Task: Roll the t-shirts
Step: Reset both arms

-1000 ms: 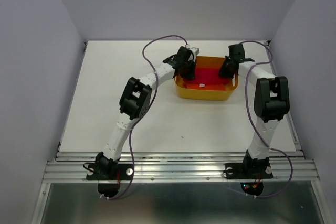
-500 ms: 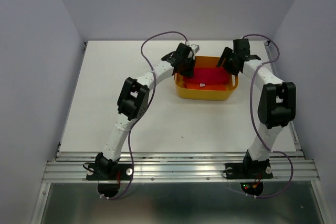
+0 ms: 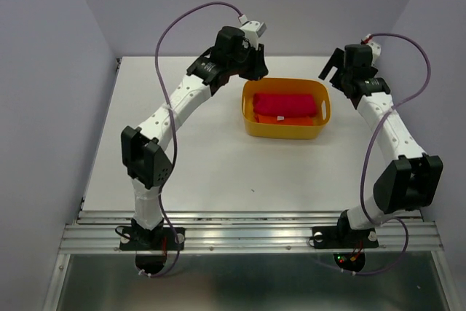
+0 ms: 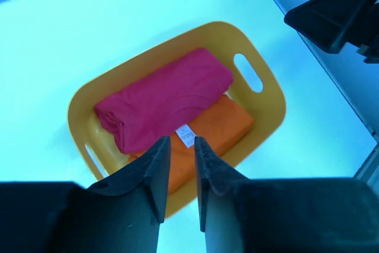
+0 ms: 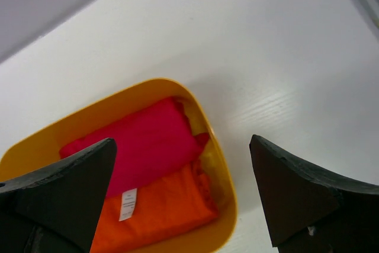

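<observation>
Seen from above, the left arm's fingers [image 3: 251,63] hang over the white counter [image 3: 218,151] near the far left corner of the yellow plastic tub with cut-out handles [image 3: 285,134]. The right arm's fingers [image 3: 336,72] hang off its far right corner. Both t-shirts lie inside the tub, the crimson rolled cloth t-shirt [image 3: 287,103] at the back and the orange-red rolled cloth t-shirt [image 3: 280,119] in front, touching it.

The left wrist view looks down into the tub. The fingers [image 4: 160,161] show only a narrow gap and grip nothing. A white label [image 4: 186,135] sits where the two rolls meet.

In the right wrist view the fingers [image 5: 77,173] are spread wide and empty, framing the tub's end.

The rolling looks finished, so the step is probably getting clear. Doing it well means lifting away without dipping back toward the rim, snagging no cloth that could loosen a roll, and keeping the two arms well apart.
</observation>
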Controlling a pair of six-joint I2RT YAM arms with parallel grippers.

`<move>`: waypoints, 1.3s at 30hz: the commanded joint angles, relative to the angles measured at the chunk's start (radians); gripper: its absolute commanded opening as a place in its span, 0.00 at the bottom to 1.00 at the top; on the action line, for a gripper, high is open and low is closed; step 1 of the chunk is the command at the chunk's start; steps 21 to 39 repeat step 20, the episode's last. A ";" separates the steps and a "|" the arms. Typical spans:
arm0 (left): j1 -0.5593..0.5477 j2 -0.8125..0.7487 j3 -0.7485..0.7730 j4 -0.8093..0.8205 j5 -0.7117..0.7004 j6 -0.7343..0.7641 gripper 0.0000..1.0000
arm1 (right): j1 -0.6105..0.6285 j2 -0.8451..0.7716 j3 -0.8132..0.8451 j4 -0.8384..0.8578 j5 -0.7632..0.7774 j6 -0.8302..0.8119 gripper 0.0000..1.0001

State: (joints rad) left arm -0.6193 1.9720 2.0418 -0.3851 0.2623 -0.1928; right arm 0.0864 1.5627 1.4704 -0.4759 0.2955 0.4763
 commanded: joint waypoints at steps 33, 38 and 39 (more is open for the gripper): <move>0.056 -0.660 -0.672 0.189 -0.373 -0.198 0.65 | -0.001 -0.506 -0.504 -0.153 0.355 0.211 1.00; 0.056 -0.660 -0.672 0.189 -0.373 -0.198 0.65 | -0.001 -0.506 -0.504 -0.153 0.355 0.211 1.00; 0.056 -0.660 -0.672 0.189 -0.373 -0.198 0.65 | -0.001 -0.506 -0.504 -0.153 0.355 0.211 1.00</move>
